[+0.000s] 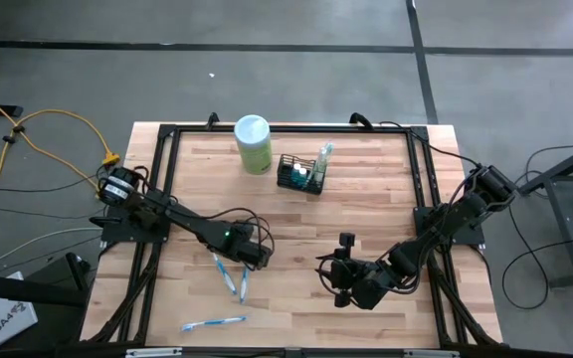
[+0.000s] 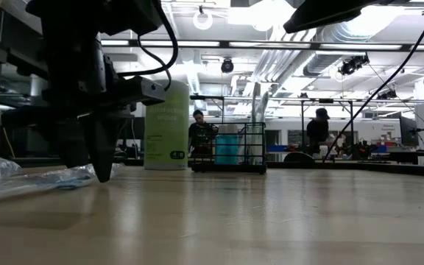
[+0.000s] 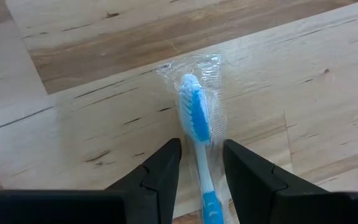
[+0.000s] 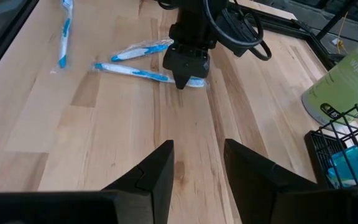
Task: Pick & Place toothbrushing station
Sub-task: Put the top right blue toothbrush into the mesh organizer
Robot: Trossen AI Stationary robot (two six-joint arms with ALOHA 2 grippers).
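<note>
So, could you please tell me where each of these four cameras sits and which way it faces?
High view: overhead, looking straight down on the wooden table; both arms show, left hand and right hand.
Low view: at table-top height, facing the black wire-mesh caddy; the left hand hangs near.
Left wrist view: looks down past open fingers at a wrapped blue toothbrush.
Right wrist view: looks across the table at the left hand.
Shared: both wrist views show that toothbrush.

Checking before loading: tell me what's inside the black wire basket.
The black wire basket holds a teal-blue item and a pale green tube standing upright. The mesh and the things inside hide its floor, so anything smaller can't be seen.
</note>
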